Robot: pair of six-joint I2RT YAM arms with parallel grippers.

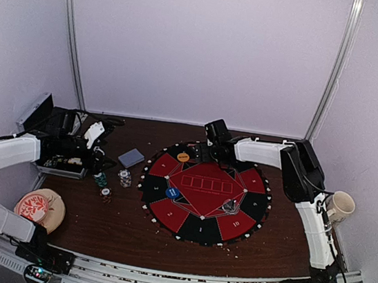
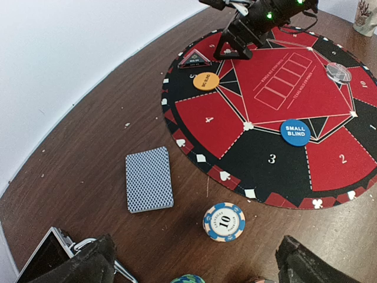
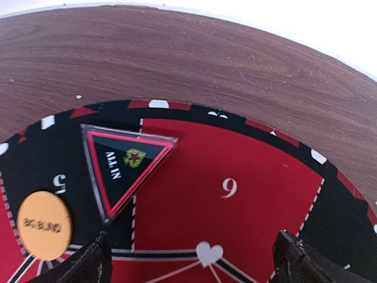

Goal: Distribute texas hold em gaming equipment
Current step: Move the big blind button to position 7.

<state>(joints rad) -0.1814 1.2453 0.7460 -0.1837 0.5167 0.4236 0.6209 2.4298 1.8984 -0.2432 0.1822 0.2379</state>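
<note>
My left gripper (image 2: 197,266) hangs open over bare table, nothing between its fingers. Just ahead of it stands a white-and-blue poker chip stack (image 2: 224,221); a teal chip stack (image 2: 188,279) peeks in at the bottom edge. The blue-backed card deck (image 2: 149,178) lies to the left. On the mat (image 2: 330,165) sit an orange button (image 2: 206,81), a blue button (image 2: 295,132) and a clear disc (image 2: 339,72). My right gripper (image 3: 194,268) is open above the mat's section 6, right of a triangular all-in marker (image 3: 123,165) and the orange button (image 3: 44,225).
An open metal case (image 1: 54,159) sits under the left arm at the table's left edge. A patterned plate (image 1: 39,207) lies near the left base and a mug (image 1: 339,205) stands at the right edge. Walls enclose the back and sides.
</note>
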